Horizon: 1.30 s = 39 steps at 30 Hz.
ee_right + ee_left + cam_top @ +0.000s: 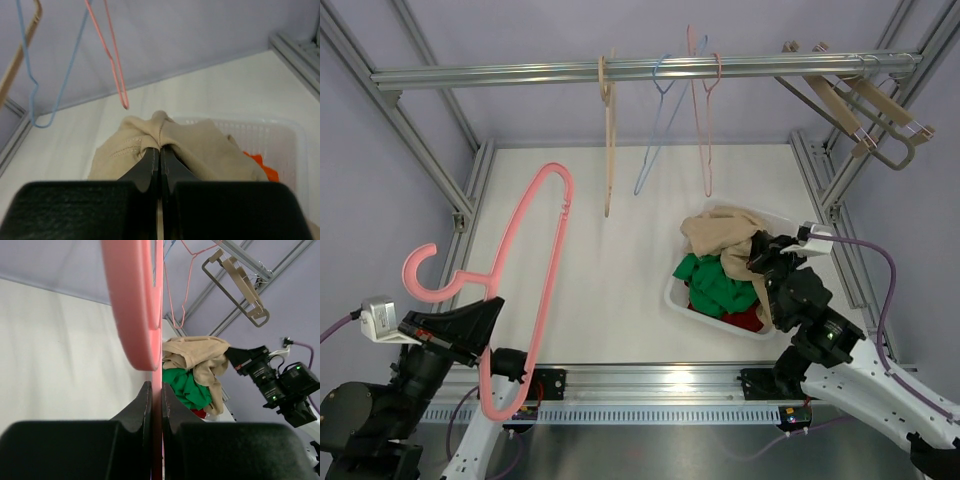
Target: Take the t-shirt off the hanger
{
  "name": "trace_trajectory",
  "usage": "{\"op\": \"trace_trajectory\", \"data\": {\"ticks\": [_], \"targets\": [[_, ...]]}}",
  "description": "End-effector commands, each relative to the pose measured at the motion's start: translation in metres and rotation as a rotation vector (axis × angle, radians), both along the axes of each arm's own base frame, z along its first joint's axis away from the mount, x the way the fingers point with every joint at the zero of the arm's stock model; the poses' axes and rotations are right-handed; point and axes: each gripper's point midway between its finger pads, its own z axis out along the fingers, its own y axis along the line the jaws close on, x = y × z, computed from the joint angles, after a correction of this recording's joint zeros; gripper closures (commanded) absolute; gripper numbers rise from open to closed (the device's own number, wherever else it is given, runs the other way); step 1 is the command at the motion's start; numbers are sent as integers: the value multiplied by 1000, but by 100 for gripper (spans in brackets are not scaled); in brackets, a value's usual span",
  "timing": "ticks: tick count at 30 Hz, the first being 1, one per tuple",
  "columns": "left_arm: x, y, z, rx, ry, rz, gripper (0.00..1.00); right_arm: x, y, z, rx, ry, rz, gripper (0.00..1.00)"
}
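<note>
My left gripper (492, 318) is shut on the bare pink hanger (535, 250) and holds it up at the near left; in the left wrist view the hanger's bar (157, 405) runs between the fingers. My right gripper (762, 250) is shut on the beige t-shirt (720, 235), which lies off the hanger, heaped on top of the white basket (692, 311). In the right wrist view the beige cloth (200, 145) bunches at the fingertips (151, 156), over the basket's rim (280, 125).
The basket also holds green (710, 282) and red (745, 320) clothes. On the rail (640, 70) hang a wooden hanger (607, 150), a blue one (655, 130), a pink wire one (705, 110) and tan clip hangers (865, 110). Frame posts stand at both sides.
</note>
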Motion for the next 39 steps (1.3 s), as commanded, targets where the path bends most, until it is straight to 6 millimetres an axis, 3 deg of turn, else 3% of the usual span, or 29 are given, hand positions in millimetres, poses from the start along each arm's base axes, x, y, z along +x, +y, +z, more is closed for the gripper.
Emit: {"op": "trace_trajectory", "data": {"ticks": [1, 9, 12, 15, 19, 23, 24, 27, 28, 29, 32, 33, 35, 37, 39], "targets": [[14, 7, 16, 15, -50, 55, 100, 1, -12, -47, 192, 125, -137, 100], [51, 17, 14, 67, -40, 139, 100, -7, 0, -143, 217, 405, -195, 100], [71, 16, 12, 94, -19, 152, 100, -20, -5, -169, 251, 469, -206, 100], [89, 16, 13, 114, -12, 166, 100, -35, -9, -175, 322, 495, -177, 100], [110, 13, 17, 149, -1, 161, 100, -48, -10, -153, 386, 452, -75, 97], [131, 3, 20, 169, 9, 125, 100, -53, -17, -110, 296, 383, -6, 50], [139, 2, 19, 176, 27, 122, 100, -57, -20, -93, 288, 379, 5, 30], [150, 2, 31, 199, 12, 127, 100, -64, -26, -73, 206, 380, 38, 8], [163, 1, 28, 216, 40, 129, 100, -66, -27, -67, 168, 374, 57, 4], [166, 1, 36, 230, 27, 133, 100, -68, -28, -62, 155, 367, 73, 1], [193, -1, 32, 263, 76, 134, 100, -77, -27, -35, 131, 351, 144, 1], [197, -2, 41, 267, 62, 131, 100, -81, -27, -23, 116, 345, 167, 1], [221, -6, 39, 311, 75, 118, 100, -82, -26, -14, 86, 331, 193, 1], [233, -11, 50, 352, 34, 97, 100, -82, -26, -2, 64, 305, 208, 1], [256, -18, 45, 385, 50, 62, 100, -79, -20, 2, 56, 282, 228, 0]]}}
